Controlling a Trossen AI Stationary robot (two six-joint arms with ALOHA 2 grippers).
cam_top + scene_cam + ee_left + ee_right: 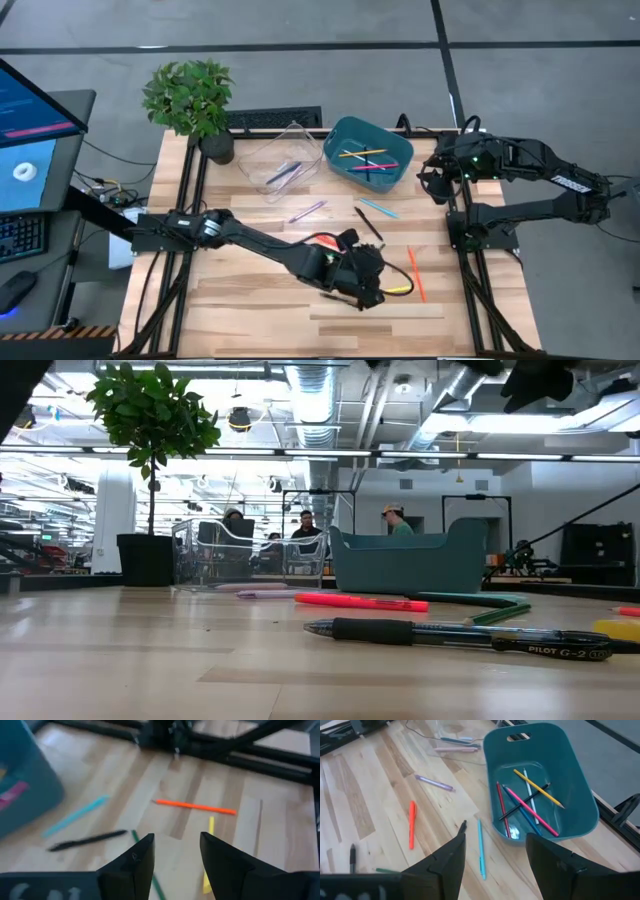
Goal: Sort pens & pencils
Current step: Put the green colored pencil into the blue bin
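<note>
Near the teal bin (368, 153), loose pens & pencils (378, 207) are scattered on the desk (250, 300); others lie inside it. Left gripper (175, 855) fingers are parted, empty, over a yellow pencil (209, 851). Right gripper (495, 852) fingers are partly open, empty, beside the bin.

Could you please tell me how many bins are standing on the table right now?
2. A clear bin stands beside the potted plant, and a teal bin stands just right of it in the high view. The left arm covers part of the table.

Grey floor (330, 25) surrounds the table; exposed ceiling ducts (318, 400) and strip lights overhead.
</note>
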